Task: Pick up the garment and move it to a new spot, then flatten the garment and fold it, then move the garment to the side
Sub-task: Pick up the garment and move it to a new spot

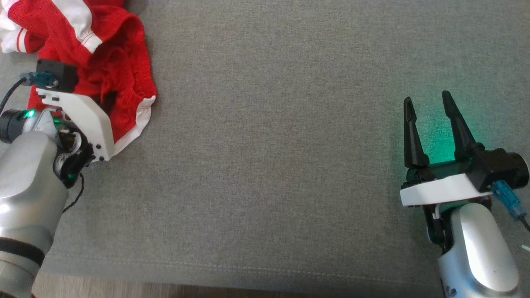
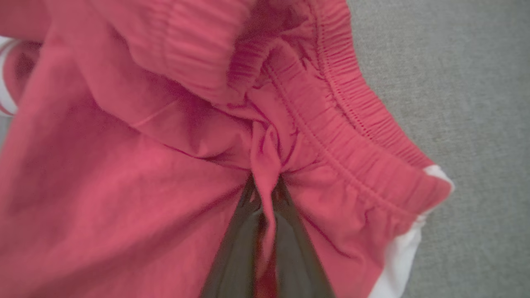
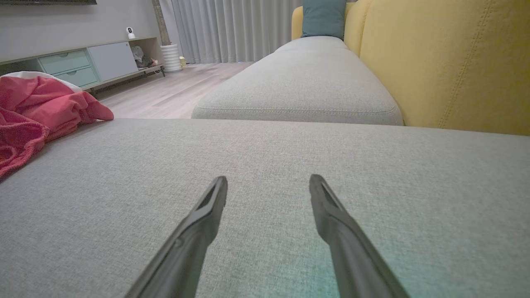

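**Opening stage of the garment task, head and wrist views.** The garment (image 1: 120, 78), red with white trim and a gathered elastic band, apparently shorts, lies bunched and creased on the far-left part of the grey seat cushion (image 1: 269, 165), as the robot faces it. Part of the garment runs past the top-left edge of the head view.

The left gripper (image 2: 265, 194) sits at the side of the garment nearest the cushion's middle. In the left wrist view its two dark fingers (image 2: 232, 256) stand close together, with a narrow pleat of red cloth pinched between them just beside the elastic band. Whether any cloth has left the cushion cannot be told; the heap looks to rest on it.

The right gripper (image 1: 427, 98) hovers over the near-right part of the cushion, well apart from the garment. Its fingers are spread wide with nothing between them, and bare grey fabric lies beneath.

**Progress, as judged.** Only the grasp that opens the first step is made. The garment is not yet lifted or carried to a new spot, and the broad middle of the cushion lies free to take it. Flattening, folding and the final move to the side all remain. The crumpled state of the cloth suggests the flattening will call for both grippers, so the idle right one should come into use then.
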{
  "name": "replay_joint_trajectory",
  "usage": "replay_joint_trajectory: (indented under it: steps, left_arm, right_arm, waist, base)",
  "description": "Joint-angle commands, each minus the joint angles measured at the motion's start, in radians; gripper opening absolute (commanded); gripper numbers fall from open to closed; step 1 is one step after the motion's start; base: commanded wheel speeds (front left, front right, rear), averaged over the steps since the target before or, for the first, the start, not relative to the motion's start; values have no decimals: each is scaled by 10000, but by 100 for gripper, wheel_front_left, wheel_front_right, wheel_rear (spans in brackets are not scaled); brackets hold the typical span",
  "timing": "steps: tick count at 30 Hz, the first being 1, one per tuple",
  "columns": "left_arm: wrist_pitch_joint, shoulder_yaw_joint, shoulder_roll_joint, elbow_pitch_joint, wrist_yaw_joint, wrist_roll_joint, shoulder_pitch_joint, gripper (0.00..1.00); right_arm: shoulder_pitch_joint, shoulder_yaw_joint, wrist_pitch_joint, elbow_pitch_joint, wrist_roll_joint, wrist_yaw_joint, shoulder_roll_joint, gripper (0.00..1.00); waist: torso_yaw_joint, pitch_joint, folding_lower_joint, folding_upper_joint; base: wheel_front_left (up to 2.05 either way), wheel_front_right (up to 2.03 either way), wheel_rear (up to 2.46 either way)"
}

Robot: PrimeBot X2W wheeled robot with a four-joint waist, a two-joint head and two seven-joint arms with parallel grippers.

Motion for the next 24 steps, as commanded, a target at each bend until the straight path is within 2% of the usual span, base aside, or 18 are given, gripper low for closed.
replay_joint_trajectory:
  steps: [1,9,15,24]
  left_arm:
    - [-62,153,464,173,16,-14,-93,0]
    - [-897,-221,628,476,16,-1,-692,0]
    - [-1556,-416,969,335,16,89,-1230,0]
    - [-1881,-685,1380,-201,18,541,-1810,0]
  right_arm:
    - [-133,197,-109,-347,-59,75,-35,100]
    - [-63,216,-109,-210,106,75,-35,100]
    - [140,235,-109,-33,326,75,-35,100]
    - [500,324,-109,180,707,75,-35,100]
  waist:
    - [15,-30,0,0]
    - [174,-493,0,0]
    - [325,-1232,0,0]
    - [329,-2248,0,0]
  base:
    - [0,0,0]
    - [0,0,0]
    - [0,0,0]
    - [0,0,0]
